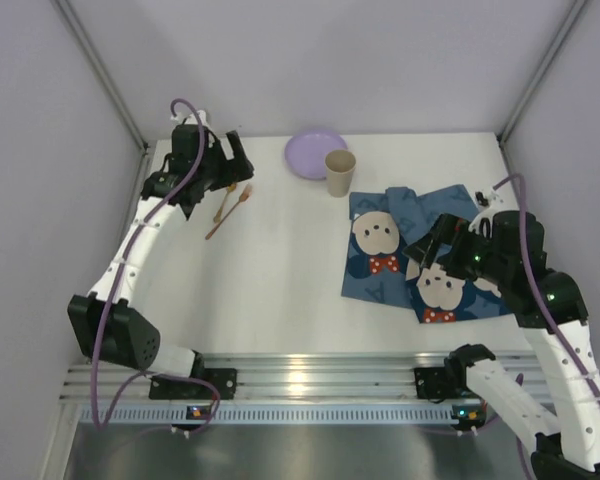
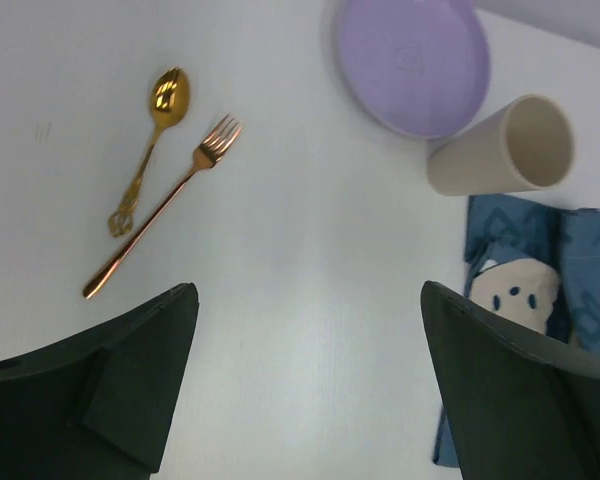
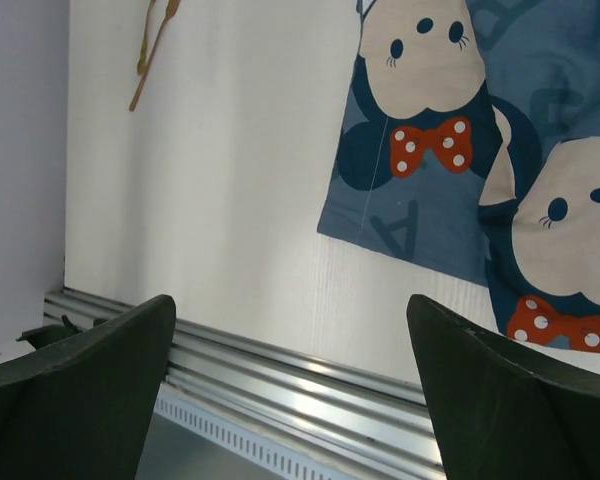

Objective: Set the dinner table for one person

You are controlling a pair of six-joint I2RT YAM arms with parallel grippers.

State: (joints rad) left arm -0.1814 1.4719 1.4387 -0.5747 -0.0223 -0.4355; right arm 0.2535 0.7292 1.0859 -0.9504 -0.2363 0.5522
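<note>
Left pincer (image 2: 306,292) gapes wide with nothing between its fingers, hanging over the bare white desk (image 2: 280,200). Just beyond it I see a gold fork (image 2: 160,222) and spoon (image 2: 150,145) lying close side by side. Further off sits a lilac plate (image 2: 412,62) with a beige cup (image 2: 505,148) just beside it. My right pincer (image 3: 290,300) is equally wide and empty, above the rumpled blue mouse-print mat (image 3: 450,150).

Plate (image 1: 310,153): lilac, far edge of table (image 1: 280,290)
Cup (image 1: 340,172): beige, beside plate
Fork (image 1: 228,213), spoon (image 1: 225,205): far left
Mat (image 1: 380,280): blue, right
</note>
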